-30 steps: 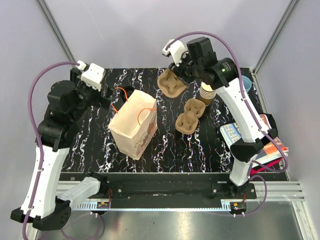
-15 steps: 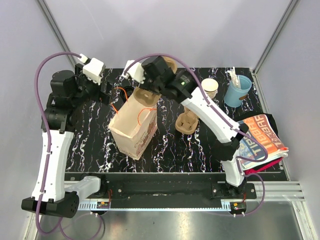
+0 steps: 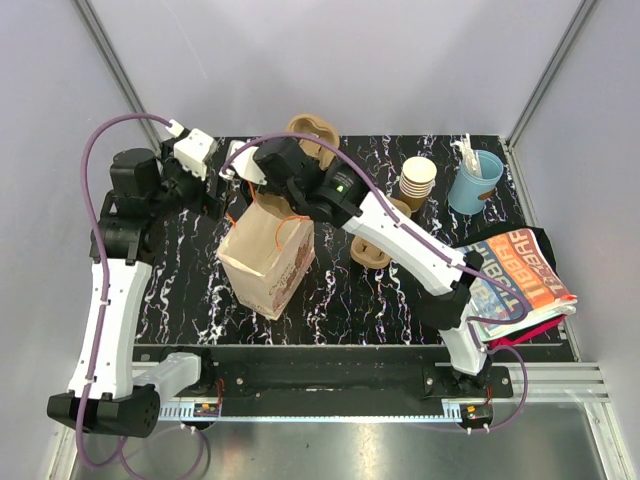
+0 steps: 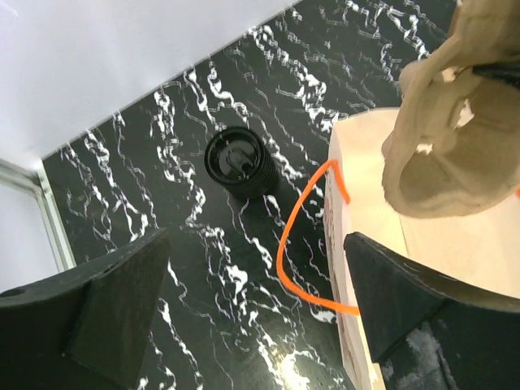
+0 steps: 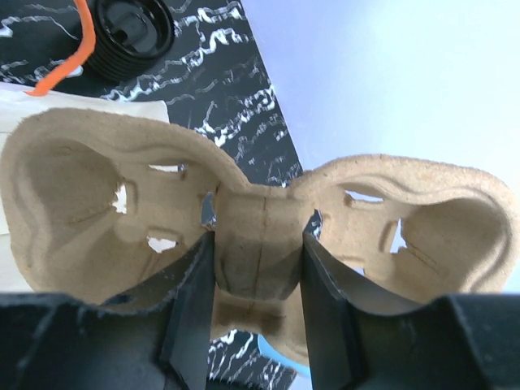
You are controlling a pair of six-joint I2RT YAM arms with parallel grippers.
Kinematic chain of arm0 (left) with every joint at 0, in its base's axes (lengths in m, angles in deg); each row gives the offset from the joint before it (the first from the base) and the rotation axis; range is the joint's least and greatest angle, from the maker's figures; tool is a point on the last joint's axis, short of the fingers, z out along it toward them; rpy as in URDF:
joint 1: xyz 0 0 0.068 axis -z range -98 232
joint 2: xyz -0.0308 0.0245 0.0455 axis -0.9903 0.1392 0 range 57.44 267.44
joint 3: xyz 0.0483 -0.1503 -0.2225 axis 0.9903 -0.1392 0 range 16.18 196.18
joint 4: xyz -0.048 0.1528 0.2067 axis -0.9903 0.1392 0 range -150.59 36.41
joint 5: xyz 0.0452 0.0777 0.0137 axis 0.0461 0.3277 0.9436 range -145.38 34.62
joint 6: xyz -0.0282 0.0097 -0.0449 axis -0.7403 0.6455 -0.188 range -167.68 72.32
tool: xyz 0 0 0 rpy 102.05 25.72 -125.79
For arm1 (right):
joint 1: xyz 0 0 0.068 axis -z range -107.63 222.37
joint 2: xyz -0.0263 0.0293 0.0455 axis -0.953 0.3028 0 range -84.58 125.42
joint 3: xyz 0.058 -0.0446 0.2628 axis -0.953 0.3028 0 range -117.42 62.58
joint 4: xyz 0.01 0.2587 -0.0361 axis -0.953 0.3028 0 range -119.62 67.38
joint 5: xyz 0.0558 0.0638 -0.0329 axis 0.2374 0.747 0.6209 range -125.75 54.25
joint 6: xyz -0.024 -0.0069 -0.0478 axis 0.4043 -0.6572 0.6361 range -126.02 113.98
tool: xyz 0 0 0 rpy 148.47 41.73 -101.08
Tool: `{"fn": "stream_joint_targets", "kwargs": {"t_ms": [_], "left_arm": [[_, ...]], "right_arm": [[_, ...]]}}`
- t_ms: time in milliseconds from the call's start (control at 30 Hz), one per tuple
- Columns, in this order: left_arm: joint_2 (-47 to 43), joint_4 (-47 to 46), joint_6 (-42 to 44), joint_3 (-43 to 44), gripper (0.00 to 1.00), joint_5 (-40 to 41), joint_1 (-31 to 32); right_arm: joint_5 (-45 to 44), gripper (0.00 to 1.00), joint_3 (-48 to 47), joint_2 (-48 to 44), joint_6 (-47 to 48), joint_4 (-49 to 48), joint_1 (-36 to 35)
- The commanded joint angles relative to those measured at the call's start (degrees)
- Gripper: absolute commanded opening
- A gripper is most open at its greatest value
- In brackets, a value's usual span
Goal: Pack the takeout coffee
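No lidded tan cup shows in any view; the takeout coffee is hidden or out of view. My right gripper (image 5: 256,276) is shut on the middle ridge of a tan moulded-pulp cup carrier (image 5: 256,236). It holds the carrier in the air over the open mouth of the paper bag (image 3: 268,250). The carrier shows at the back in the top view (image 3: 308,130). My left gripper (image 4: 256,309) is open and empty at the bag's back left edge (image 4: 455,260). The bag's orange handle (image 4: 292,244) runs between its fingers. A stack of black round lids (image 4: 236,161) stands on the table beyond.
One more pulp carrier lies right of the bag. A stack of nested tan cups (image 3: 418,180) and a light blue cup (image 3: 475,182) stand at the back right. Magazines (image 3: 515,275) lie at the right edge. The right arm spans the table's middle.
My right arm has swung left from the back right, carrying the pulp carrier to above the bag. My left gripper has moved right, closer to the bag's edge and handle.
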Motion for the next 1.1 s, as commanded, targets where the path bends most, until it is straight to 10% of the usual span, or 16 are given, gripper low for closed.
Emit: {"fn": "stream_joint_targets", "kwargs": {"t_ms": [0, 300, 600, 1067], "left_arm": [[-0.35, -6.17, -2.43, -2.09, 0.91, 0.47, -1.37], [0.0, -11.09, -8.23, -5.16, 0.77, -6.55, -6.29], [2.82, -12.41, -11.22, -7.72, 0.37, -16.58, -11.13], [1.86, -16.89, -21.33, -12.55, 0.08, -13.16, -12.18]], "right_arm": [[-1.98, 0.43, 1.18, 0.97, 0.46, -3.66, -3.84], [-2.59, 0.43, 0.66, 2.29, -3.58, -4.19, -5.17], [-1.28, 0.43, 2.5, 0.01, -5.08, -4.27, -5.08], [-0.05, 0.44, 7.6, -1.67, -6.48, -2.34, -8.15]]}}
